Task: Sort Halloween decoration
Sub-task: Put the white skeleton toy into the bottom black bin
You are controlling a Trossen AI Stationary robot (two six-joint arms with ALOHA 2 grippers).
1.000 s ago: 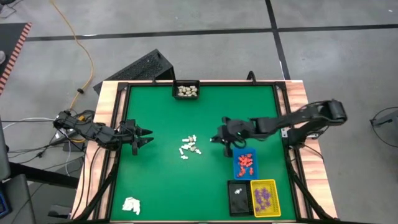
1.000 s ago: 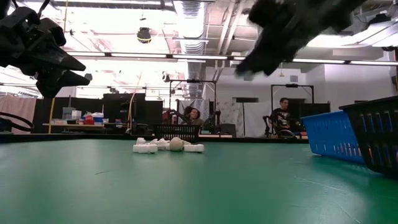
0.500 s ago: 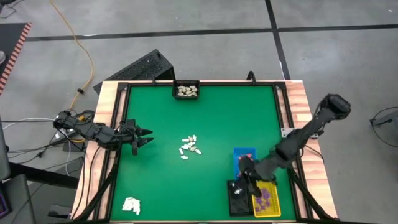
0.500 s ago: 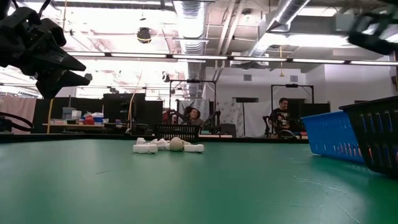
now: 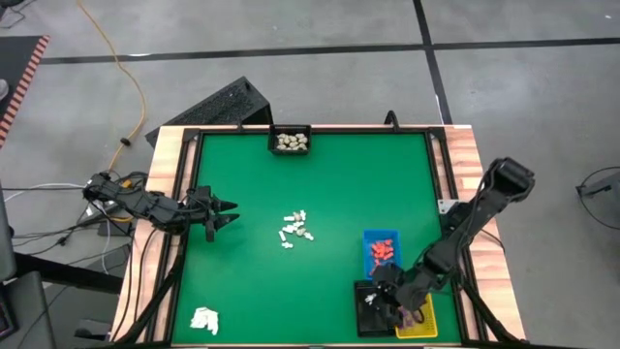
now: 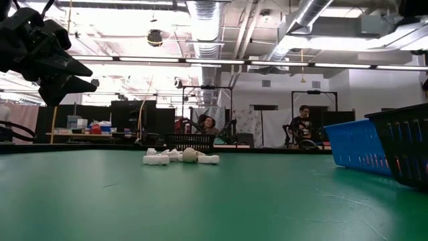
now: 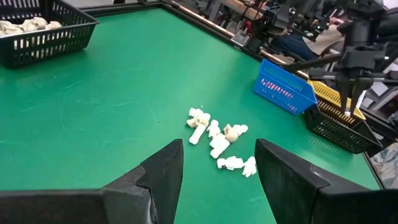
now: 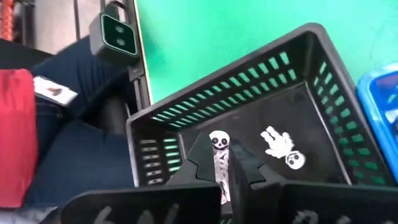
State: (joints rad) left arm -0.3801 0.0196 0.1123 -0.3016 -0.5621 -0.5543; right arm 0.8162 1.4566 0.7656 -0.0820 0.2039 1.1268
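The right hand (image 8: pixel 225 163) hovers over the black slotted plastic basket (image 8: pixel 186 115) at five o'clock on the green table (image 5: pixel 310 184), pinching a tiny white skeleton figurine (image 8: pixel 219 152). Another skeleton (image 8: pixel 281 146) lies inside. Released early, the piece could bounce off the rim. More white figurine pieces (image 5: pixel 294 229) wait at centre. The left hand (image 7: pixel 214 163) idles at nine o'clock, spread.

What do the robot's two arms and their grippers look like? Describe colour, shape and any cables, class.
Both arms are dark, nearly black, built of slim jointed segments. The left gripper ends in two pointed, wedge-shaped black fingers, matte with bevelled edges. The right gripper has the same dark tapered fingers. A bundle of dark cables trails from the left arm's base off the table's edge. White handwritten markings are visible on the right gripper.
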